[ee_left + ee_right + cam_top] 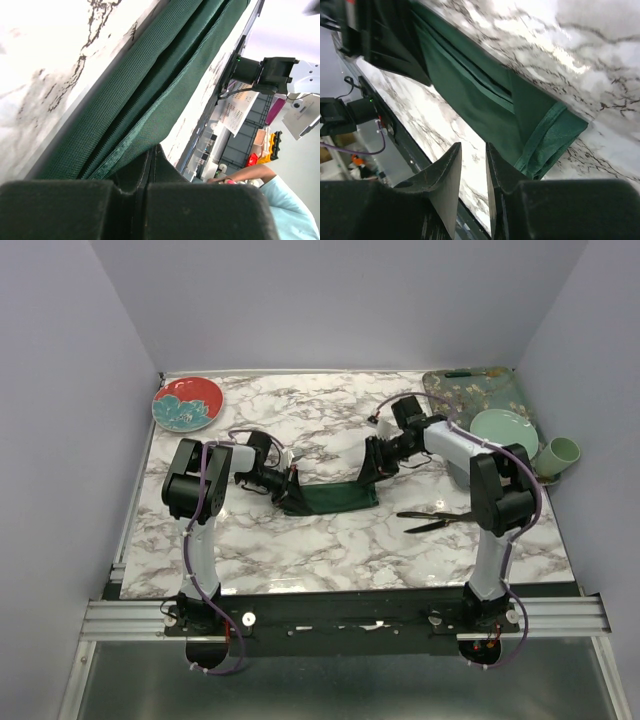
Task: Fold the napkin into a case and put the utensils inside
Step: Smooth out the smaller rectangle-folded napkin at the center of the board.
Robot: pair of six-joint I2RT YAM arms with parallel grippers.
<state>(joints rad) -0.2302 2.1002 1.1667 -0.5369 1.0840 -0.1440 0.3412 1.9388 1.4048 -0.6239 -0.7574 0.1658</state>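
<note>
Two lilac walls [60, 390] flank marble table [330, 550]; green napkin [335, 499] at centre.

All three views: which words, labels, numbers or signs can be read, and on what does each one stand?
No text is readable.
White printed sheet, background of the left wrist view: lines of print, too small and blurred to read.
Dark green cloth napkin, red floral plate, teal floral tray: no writing visible.
</note>
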